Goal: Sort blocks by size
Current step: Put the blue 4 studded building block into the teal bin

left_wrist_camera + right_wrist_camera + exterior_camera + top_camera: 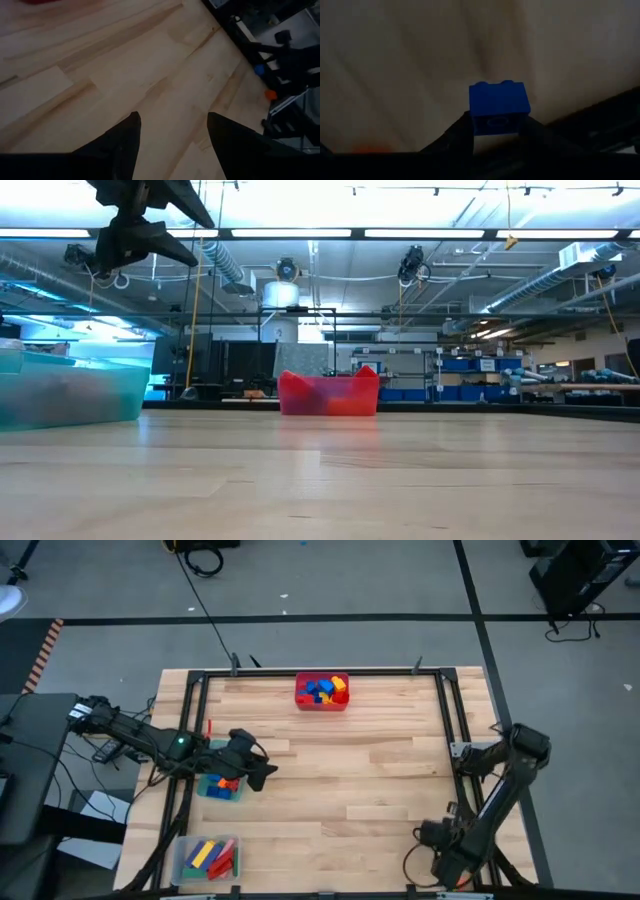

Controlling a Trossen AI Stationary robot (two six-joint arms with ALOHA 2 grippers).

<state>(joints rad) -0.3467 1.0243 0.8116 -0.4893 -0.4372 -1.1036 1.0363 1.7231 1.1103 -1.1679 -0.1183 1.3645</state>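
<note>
- We see the main risk at the right gripper (497, 137), low at the near right corner of the wooden surface (380, 770): a small blue brick (499, 107) sits between its jaws, and we judge the hold shallow — only the brick's lower part lies between the dark fingers, so a quick lift or swing could tip it out.
- If it drops there, it may roll off the near edge, since that arm is folded right by the corner.
- The right jaws are drawn in around the blue brick and appear to pinch it; we cannot tell how firmly.
- The left gripper (172, 132) hangs above the surface at the left side, just right of the teal bin (220, 786), its jaws spread apart with nothing between them — only bare wood shows past the fingers.
- A second hazard, in our view: the left arm sits close to that bin, so any delivery there by the other arm would crowd it.
- Other blocks (322, 690) lie heaped in the red bin (321, 704) at the far edge and in the teal bin, and an orange one lies at the near right corner; a few long bars rest in the clear bin (181, 862) at the near left corner.
</note>
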